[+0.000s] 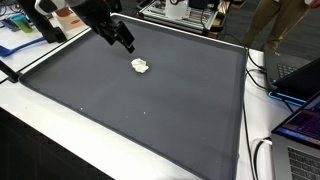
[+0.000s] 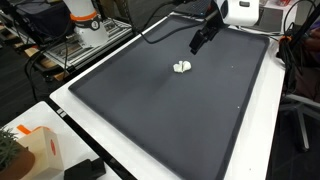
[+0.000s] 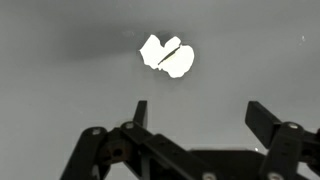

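White crumpled wad [image 3: 166,56] upper ctr of wrist view, on dark grey mat [image 1: 150,120], gripper [image 3: 198,112] jaws spread wide, empty, near wad, not touching

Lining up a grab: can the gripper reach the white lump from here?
Probably yes. The gripper hangs open just short of the white lump, which lies alone on the dark mat; nothing stands between them.

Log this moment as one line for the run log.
gripper: open, empty | nearest: white crumpled lump, not touching | surface: dark mat
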You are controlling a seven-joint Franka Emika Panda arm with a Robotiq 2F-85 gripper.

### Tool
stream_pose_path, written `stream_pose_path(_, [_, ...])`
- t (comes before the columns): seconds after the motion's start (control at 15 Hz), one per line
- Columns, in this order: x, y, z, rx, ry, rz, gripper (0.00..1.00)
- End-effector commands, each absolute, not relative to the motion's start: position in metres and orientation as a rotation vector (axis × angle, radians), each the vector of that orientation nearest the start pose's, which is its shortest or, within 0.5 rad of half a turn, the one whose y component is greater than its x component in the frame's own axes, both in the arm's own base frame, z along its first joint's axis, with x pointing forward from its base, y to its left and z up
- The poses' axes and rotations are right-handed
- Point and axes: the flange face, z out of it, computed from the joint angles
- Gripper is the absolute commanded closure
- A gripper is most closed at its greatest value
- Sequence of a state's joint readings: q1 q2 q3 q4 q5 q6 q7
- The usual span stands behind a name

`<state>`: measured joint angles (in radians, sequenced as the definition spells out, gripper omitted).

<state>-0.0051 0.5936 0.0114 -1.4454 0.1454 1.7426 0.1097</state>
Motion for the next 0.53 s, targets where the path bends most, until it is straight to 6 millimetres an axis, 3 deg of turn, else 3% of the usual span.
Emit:
stream_pose_path(0.0, [0.678,0.021,0.317,-2.974,0.236,0.516,0.0])
stream_pose_path(0.27, [0.663,0.035,0.31,-2.976,0.198,0.535,0.0])
stream_pose_path(0.47, [0.637,0.046,0.302,-3.002,0.165,0.465,0.0])
